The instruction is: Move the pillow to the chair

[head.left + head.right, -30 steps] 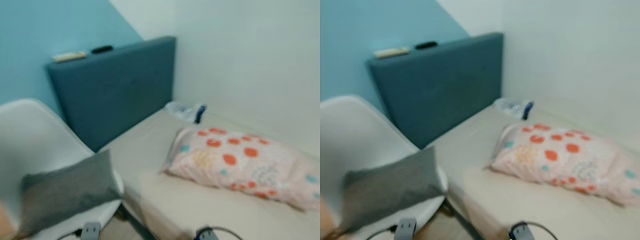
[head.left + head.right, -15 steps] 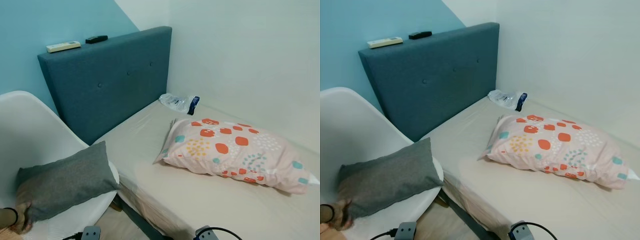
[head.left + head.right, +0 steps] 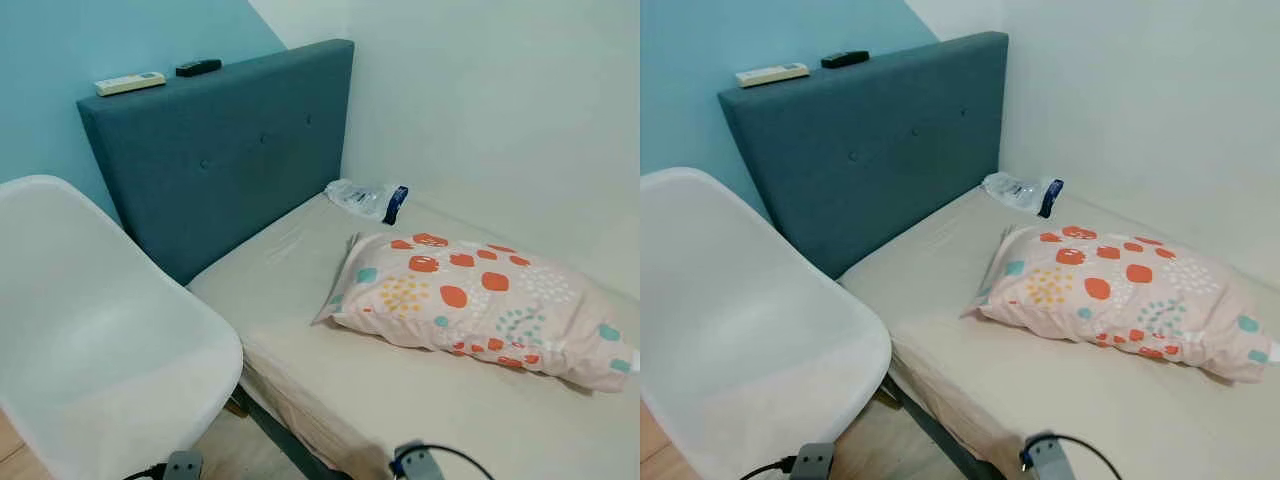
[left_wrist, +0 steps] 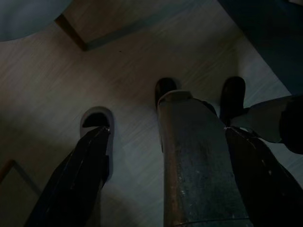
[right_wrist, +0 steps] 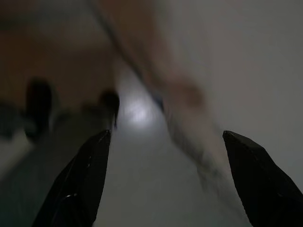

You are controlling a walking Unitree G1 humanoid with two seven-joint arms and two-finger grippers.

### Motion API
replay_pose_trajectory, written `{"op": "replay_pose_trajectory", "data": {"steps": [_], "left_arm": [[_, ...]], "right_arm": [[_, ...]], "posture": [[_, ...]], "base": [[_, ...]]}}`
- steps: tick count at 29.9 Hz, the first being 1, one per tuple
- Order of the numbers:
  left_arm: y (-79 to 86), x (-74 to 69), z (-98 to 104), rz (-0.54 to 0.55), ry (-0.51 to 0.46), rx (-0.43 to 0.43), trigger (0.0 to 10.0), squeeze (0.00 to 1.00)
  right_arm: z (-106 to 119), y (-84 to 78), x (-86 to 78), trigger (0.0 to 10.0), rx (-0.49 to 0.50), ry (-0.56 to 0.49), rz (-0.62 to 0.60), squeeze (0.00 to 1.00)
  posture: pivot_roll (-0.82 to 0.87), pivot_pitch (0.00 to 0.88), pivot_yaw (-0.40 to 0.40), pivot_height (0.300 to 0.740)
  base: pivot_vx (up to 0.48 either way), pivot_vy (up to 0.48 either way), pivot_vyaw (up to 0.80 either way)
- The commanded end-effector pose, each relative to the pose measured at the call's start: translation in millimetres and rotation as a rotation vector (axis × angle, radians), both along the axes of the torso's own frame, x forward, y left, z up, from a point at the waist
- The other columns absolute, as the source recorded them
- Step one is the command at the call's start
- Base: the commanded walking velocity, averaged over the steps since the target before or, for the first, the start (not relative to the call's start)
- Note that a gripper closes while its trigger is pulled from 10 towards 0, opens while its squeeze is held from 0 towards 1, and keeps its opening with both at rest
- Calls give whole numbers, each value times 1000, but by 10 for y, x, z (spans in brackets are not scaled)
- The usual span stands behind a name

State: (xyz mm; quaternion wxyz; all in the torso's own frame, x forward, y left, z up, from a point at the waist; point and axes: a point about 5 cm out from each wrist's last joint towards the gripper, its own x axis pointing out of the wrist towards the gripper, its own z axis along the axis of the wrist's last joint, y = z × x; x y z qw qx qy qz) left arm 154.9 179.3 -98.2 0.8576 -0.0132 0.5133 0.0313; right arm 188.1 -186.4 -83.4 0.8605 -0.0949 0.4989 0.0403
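A pink pillow point(image 3: 470, 305) with orange and teal spots lies on the bed's beige mattress point(image 3: 290, 260), toward the wall side. The white shell chair point(image 3: 100, 330) stands to the left of the bed, its seat bare. My left gripper point(image 4: 165, 135) hangs low over the wooden floor beside my own leg, its fingers point(image 4: 80, 175) apart and holding nothing. In the dim, blurred right wrist view my right gripper point(image 5: 165, 137) also hangs open, with nothing between its fingers point(image 5: 80, 184).
A dark blue padded headboard point(image 3: 220, 150) stands behind the chair and bed, with a white remote point(image 3: 130, 83) and a black remote point(image 3: 198, 67) on its top. A clear plastic bag point(image 3: 365, 197) lies at the head of the mattress. White walls close the bed's far side.
The grey cushion on the chair seat and the person's hand holding its corner are gone; the seat is now bare. The spotted pillow has not moved; the camera shifted slightly.
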Motion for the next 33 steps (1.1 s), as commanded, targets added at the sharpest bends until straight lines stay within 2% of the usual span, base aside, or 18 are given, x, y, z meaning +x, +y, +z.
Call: {"op": "replay_pose_trajectory", "data": {"steps": [1, 3, 7, 14, 19, 24, 27, 30, 31, 32, 33], "left_arm": [[28, -28, -7, 8, 4, -1, 10000, 0], [33, -32, -8, 7, 4, 0, 10000, 0], [30, -25, -5, -32, 4, 10, 10000, 0], [15, -25, -7, -19, 2, 1, 10000, 0], [22, -20, -3, 6, -8, -4, 10000, 0], [27, -28, -6, 8, -6, -6, 10000, 0], [28, -27, -5, 9, -10, -7, 10000, 0], [34, -28, -4, 9, -11, -5, 10000, 0], [45, -11, 5, 12, -24, -1, 10000, 0], [45, -11, 5, 12, -24, -1, 10000, 0], [72, 80, 51, -12, -75, 25, 10000, 0]], "right_arm": [[68, 11, 129, 10000, 38, -65, -61, 0], [172, 11, 311, 10000, 66, -131, -103, 0], [315, 53, 538, 10000, 85, -205, -94, 0], [435, 132, 708, 10000, 148, -278, -113, 0], [524, 101, 812, 10000, 214, -333, -190, 0], [770, -48, 1057, 10000, 357, -470, -373, 0], [853, -95, 1132, 10000, 394, -508, -416, 0], [930, -133, 1198, 10000, 468, -545, -485, 0], [982, -152, 1240, 10000, 530, -571, -526, 0], [982, -152, 1240, 10000, 530, -571, -526, 0], [1103, -222, 1327, 10000, 699, -636, -646, 0]], "posture": [[51, 0, -27, 740], [47, 0, -25, 740], [46, 0, -27, 740], [53, 0, -35, 740], [54, 0, -34, 740], [51, 0, -31, 740], [50, 0, -30, 740], [49, 0, -29, 740], [48, 0, -28, 740], [48, 0, -28, 740], [46, 0, -23, 740]], "base": [[0, 0, 0], [0, 0, 0], [0, -118, 0], [0, -478, 0], [0, 0, 0], [0, 0, 0], [0, 0, 0], [0, 0, 0], [0, 0, 0], [0, 0, 0], [0, 0, 0]]}}
